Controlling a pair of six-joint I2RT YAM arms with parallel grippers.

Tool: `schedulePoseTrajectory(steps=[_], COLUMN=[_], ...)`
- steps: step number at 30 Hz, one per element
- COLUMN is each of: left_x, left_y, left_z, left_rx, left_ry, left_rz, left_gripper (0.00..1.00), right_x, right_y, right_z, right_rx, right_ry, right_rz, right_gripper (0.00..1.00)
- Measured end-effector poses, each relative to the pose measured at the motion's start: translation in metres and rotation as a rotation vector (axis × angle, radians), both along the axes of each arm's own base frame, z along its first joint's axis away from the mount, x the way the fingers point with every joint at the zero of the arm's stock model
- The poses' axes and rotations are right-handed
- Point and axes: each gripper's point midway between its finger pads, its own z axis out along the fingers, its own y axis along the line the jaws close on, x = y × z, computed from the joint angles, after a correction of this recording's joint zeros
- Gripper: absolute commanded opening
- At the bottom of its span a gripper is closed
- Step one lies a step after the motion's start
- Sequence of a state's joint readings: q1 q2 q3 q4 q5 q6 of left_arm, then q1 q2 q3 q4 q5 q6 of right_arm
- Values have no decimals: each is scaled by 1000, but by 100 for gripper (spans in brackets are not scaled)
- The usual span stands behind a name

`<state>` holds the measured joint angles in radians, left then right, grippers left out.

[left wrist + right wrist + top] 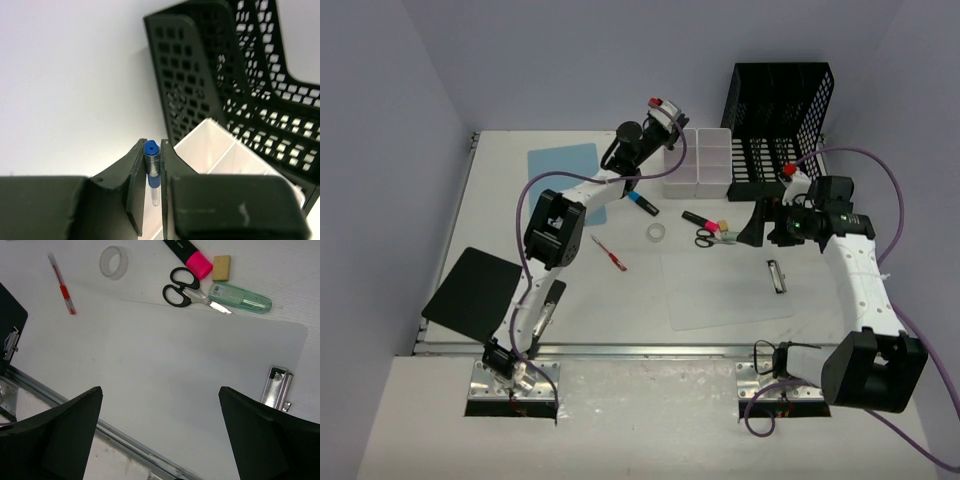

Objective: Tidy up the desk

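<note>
Off-white tabletop (510,200) spreads wide around the white bins (710,165), above which your left pincer (153,150) is clamped on a blue-capped pen (151,172), so a tilted release could spill it beside them, while your right pincer (159,395) gapes empty well away from those bins.

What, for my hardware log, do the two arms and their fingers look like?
Both the left arm and right arm have white links, bulky black joint housings and a loose purple cable looping alongside. Their fingers are matte black, flat wedge-shaped plates.
</note>
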<state>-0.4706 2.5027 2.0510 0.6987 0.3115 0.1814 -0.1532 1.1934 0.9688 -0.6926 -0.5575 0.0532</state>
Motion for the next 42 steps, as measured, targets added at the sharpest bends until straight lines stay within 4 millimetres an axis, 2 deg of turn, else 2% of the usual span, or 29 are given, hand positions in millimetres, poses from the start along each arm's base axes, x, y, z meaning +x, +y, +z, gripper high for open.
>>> schedulePoseTrajectory(steps=[4,7,8,11,16,20,23,27,28,30,32,33,35,37,38,40,42], left_x=[6,8,8,6,3,-2,-12,-43,-56,-85,-118,-133,-168,-196,-210,-241,-279], left_y=[12,15,15,16,19,25,37,64,75,101,121,128,135,138,140,146,155], left_z=[-11,-13,-14,-24,-50,-49,-27,44,65,96,110,111,88,44,16,-54,-117], left_rx=[8,9,10,16,32,23,30,116,187,357,526,608,770,894,949,1066,1187], left_ry=[24,27,30,49,107,146,164,107,65,-13,-78,-102,-97,-34,17,156,292], left_rz=[20,25,26,25,27,20,-2,-106,-130,-157,-188,-207,-290,-394,-451,-583,-711], left_gripper=[1,16,25,35,42,49,50,49,46,44,44,44,45,45,45,45,45], right_x=[0,0,0,0,1,2,2,1,1,0,-1,-1,-2,-3,-5,-7,-9], right_y=[1,2,3,4,6,8,8,11,12,14,15,16,18,19,20,21,21], right_z=[-2,-3,-3,-4,-5,-1,1,2,3,4,5,5,5,5,5,5,4], right_rx=[9,16,19,26,45,53,57,71,73,85,93,98,106,114,118,124,127], right_ry=[10,16,17,23,40,37,33,32,31,30,30,31,35,39,44,57,65], right_rz=[2,6,8,12,20,26,29,39,41,50,56,59,64,68,71,72,72], right_gripper=[99,99,99,99,99,99,99,99,99,99,99,99,99,99,99,99,99])
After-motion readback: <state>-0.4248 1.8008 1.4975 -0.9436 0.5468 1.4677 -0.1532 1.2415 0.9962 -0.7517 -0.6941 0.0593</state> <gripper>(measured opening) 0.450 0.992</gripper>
